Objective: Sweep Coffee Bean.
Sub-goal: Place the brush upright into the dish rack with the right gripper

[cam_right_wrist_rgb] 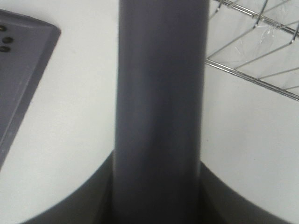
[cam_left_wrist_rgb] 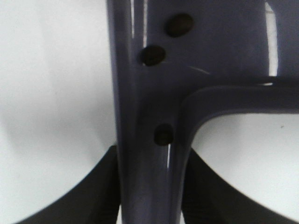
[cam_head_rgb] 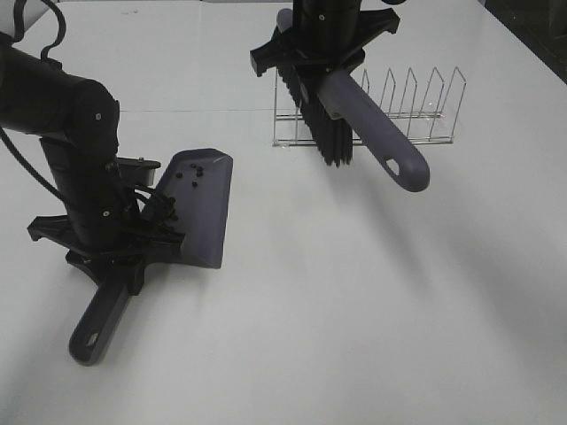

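The grey-purple dustpan (cam_head_rgb: 202, 205) is tilted on the white table, and my left gripper (cam_head_rgb: 131, 258) is shut on its handle (cam_head_rgb: 96, 326). Several dark coffee beans (cam_head_rgb: 191, 171) lie in the pan. The left wrist view shows three beans (cam_left_wrist_rgb: 153, 55) on the dustpan (cam_left_wrist_rgb: 219, 56) close to the handle, with my left gripper (cam_left_wrist_rgb: 149, 205) clamped around it. My right gripper (cam_head_rgb: 323, 60) is shut on a grey-purple brush (cam_head_rgb: 383, 146), held above the table with its black bristles (cam_head_rgb: 330, 142) pointing down. In the right wrist view the brush handle (cam_right_wrist_rgb: 159, 112) runs through the right gripper (cam_right_wrist_rgb: 156, 205). The dustpan (cam_right_wrist_rgb: 21, 70) with its beans (cam_right_wrist_rgb: 3, 42) shows off to one side.
A wire rack (cam_head_rgb: 416, 111) stands on the table behind the brush and also shows in the right wrist view (cam_right_wrist_rgb: 261, 46). The white table (cam_head_rgb: 354, 310) stretches to the front and right.
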Robot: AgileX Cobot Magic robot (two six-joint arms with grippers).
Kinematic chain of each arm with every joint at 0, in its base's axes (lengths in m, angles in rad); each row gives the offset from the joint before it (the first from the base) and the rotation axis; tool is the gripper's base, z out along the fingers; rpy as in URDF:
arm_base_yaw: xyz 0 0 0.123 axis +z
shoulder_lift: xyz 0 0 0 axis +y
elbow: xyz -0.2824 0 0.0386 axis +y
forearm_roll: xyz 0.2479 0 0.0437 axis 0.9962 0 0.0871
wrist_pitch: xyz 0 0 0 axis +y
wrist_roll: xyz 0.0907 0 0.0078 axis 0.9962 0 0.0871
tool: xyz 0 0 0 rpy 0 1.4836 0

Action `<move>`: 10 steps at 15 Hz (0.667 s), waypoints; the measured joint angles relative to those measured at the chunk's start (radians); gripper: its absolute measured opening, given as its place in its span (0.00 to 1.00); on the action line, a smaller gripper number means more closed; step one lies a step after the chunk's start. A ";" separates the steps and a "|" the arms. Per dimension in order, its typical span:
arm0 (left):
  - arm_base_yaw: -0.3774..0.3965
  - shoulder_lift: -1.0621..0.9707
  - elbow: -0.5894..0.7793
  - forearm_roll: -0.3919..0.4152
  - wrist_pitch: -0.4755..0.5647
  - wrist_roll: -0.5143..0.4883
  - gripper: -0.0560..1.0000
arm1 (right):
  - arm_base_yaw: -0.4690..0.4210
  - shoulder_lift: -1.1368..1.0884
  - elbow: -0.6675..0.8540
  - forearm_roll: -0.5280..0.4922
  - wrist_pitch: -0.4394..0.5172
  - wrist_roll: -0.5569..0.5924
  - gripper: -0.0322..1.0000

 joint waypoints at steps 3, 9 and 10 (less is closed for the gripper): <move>0.000 0.000 0.000 0.000 0.001 0.000 0.36 | -0.008 0.000 0.095 0.000 0.000 -0.009 0.28; 0.000 0.000 0.000 0.000 0.002 0.000 0.36 | -0.043 -0.013 0.147 -0.049 0.000 -0.010 0.28; 0.000 0.000 0.000 -0.001 0.002 0.000 0.36 | -0.075 -0.031 0.149 -0.040 -0.001 -0.010 0.28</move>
